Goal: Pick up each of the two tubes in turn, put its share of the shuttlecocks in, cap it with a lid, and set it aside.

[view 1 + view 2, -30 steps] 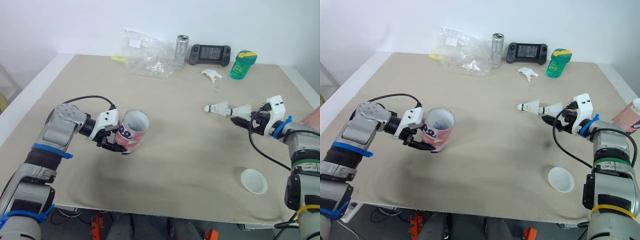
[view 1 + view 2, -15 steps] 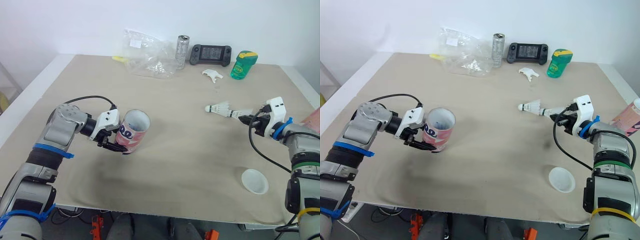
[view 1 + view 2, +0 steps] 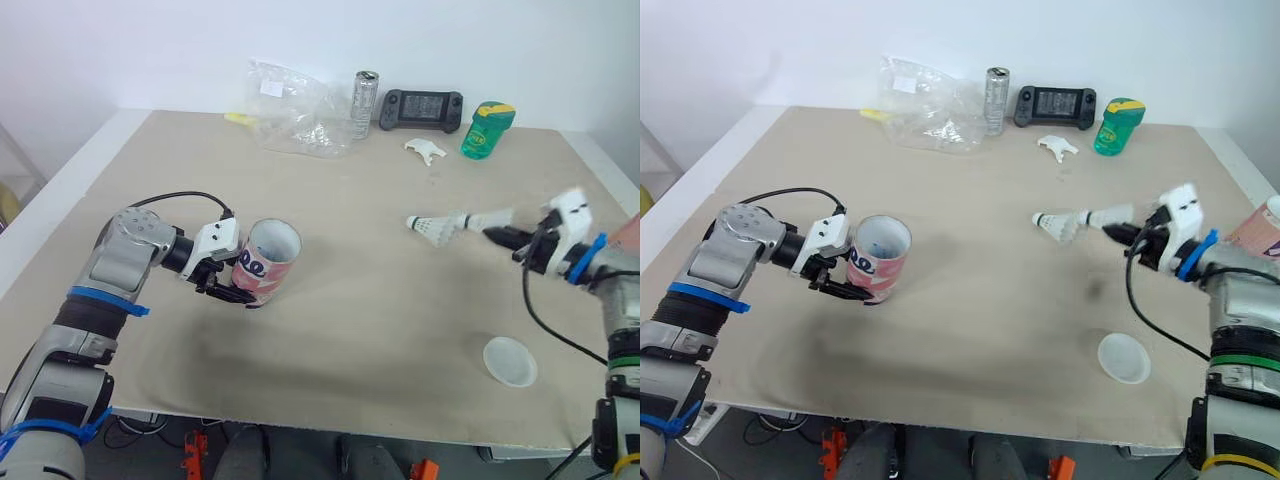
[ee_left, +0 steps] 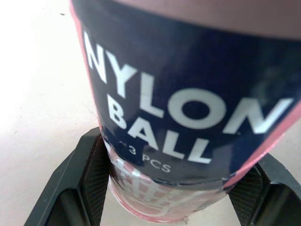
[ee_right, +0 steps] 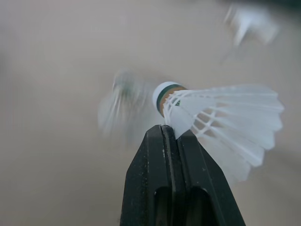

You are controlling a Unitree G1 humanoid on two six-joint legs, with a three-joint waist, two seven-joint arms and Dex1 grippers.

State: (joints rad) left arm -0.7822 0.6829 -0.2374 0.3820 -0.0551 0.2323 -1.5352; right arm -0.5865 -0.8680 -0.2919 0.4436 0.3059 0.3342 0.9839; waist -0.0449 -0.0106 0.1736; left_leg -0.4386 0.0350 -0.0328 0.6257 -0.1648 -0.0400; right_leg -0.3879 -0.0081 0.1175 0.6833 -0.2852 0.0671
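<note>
Gripped tube (image 3: 266, 263) and shuttlecock (image 3: 483, 218)
Clamped upright tube on bench (image 3: 350, 330) with left hand (image 3: 230, 286); pinched shuttlecock with right hand (image 3: 505, 236), near second shuttlecock (image 3: 428, 227)

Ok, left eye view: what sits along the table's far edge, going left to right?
clear plastic bag → silver can → black handheld game console → green bottle

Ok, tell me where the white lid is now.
Head views: the white lid lies on the table, robot's right, near the front edge, apart from the right gripper.
</note>
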